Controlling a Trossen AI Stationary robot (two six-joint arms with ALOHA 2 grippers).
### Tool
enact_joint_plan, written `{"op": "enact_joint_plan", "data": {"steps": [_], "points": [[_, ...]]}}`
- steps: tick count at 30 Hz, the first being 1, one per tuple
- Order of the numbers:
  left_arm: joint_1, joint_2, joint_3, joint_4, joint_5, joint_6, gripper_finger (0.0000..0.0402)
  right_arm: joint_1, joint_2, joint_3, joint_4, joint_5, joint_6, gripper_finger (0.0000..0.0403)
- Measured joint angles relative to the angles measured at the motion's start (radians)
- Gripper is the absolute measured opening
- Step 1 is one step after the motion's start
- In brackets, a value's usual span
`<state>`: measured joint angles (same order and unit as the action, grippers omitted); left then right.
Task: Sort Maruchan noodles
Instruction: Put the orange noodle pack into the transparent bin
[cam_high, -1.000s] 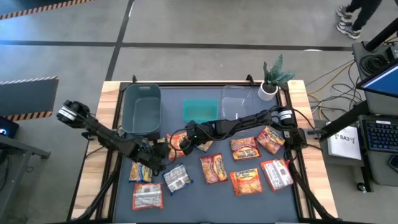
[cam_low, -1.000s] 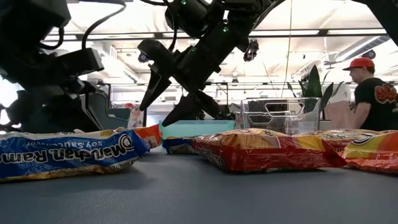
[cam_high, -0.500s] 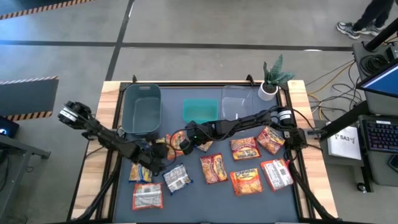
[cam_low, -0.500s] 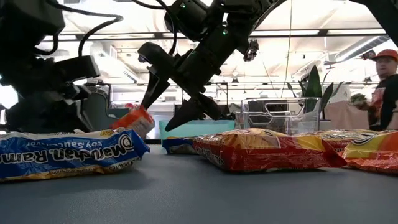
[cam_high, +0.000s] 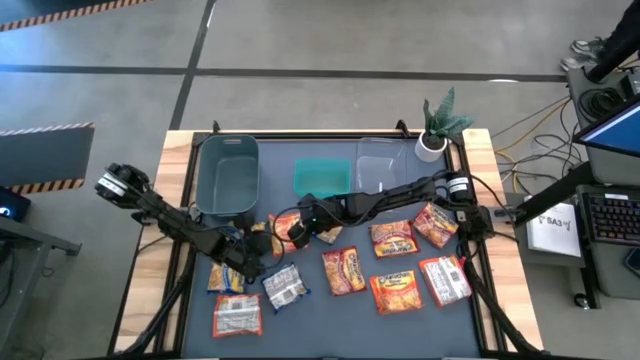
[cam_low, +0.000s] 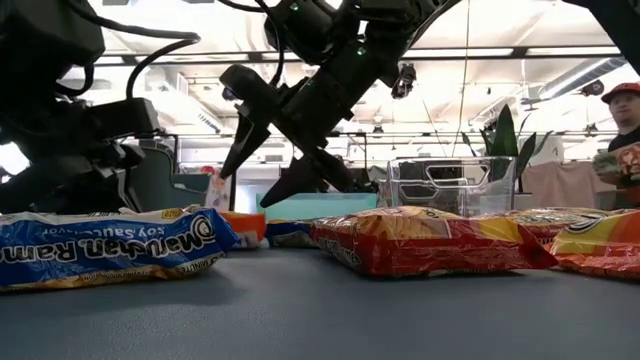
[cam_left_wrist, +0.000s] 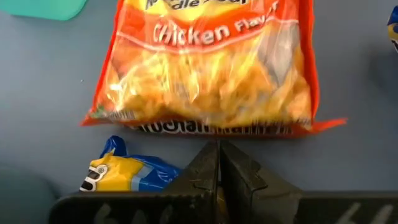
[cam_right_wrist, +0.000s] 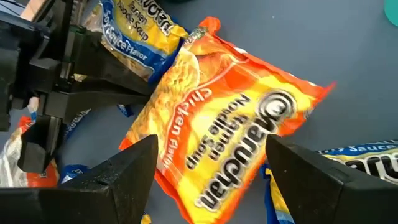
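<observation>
An orange chicken-flavor Maruchan noodles packet (cam_high: 284, 228) lies flat on the grey mat in front of the bins. It fills the left wrist view (cam_left_wrist: 205, 68) and the right wrist view (cam_right_wrist: 217, 118). My left gripper (cam_high: 262, 243) is shut, and its fingertips (cam_left_wrist: 219, 155) stand at the packet's sealed edge. My right gripper (cam_high: 297, 226) hangs open above the packet, its two fingers (cam_right_wrist: 134, 168) apart and clear of it (cam_low: 262, 172). A yellow-and-blue packet (cam_left_wrist: 134, 174) lies beside my left gripper. My left gripper points its shut fingertips, slanting down from the table's left, at the middle of the orange packet's sealed edge (cam_left_wrist: 217, 129). Whether they touch that edge I cannot tell. The packet lies flat on the mat.
Along the far side stand a dark bin (cam_high: 228, 177), a teal bin (cam_high: 322, 176) and a clear bin (cam_high: 383, 165), with a potted plant (cam_high: 440, 125) at the corner. Several more packets lie on the mat's near half, among them an orange one (cam_high: 343, 270), a red-and-white one (cam_high: 445, 280) and a yellow-and-blue one (cam_high: 226, 277).
Half a second ago one end of the orange packet stood tipped up off the mat beside my left gripper. It has since dropped back and lies flat. Both grippers stay about where they were.
</observation>
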<state>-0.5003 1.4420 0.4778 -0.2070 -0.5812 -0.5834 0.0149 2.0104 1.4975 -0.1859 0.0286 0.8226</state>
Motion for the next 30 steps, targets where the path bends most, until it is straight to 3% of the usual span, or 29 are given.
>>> {"op": "enact_joint_plan", "data": {"steps": [9, 18, 26, 30], "points": [[-0.002, -0.016, 0.099, -0.136, 0.018, 0.114, 0.0000, -0.003, -0.004, -0.001, -0.022, -0.001, -0.013, 0.0285], [0.002, -0.017, 0.126, -0.132, -0.082, 0.182, 0.0000, -0.002, -0.002, -0.001, -0.018, -0.002, -0.035, 0.0283], [0.021, -0.015, 0.041, 0.058, -0.088, 0.175, 0.0000, -0.001, 0.002, -0.009, -0.018, -0.001, -0.021, 0.0283], [0.022, -0.015, 0.025, 0.074, -0.085, 0.135, 0.0000, -0.001, 0.002, -0.014, -0.016, 0.000, -0.010, 0.0283]]}}
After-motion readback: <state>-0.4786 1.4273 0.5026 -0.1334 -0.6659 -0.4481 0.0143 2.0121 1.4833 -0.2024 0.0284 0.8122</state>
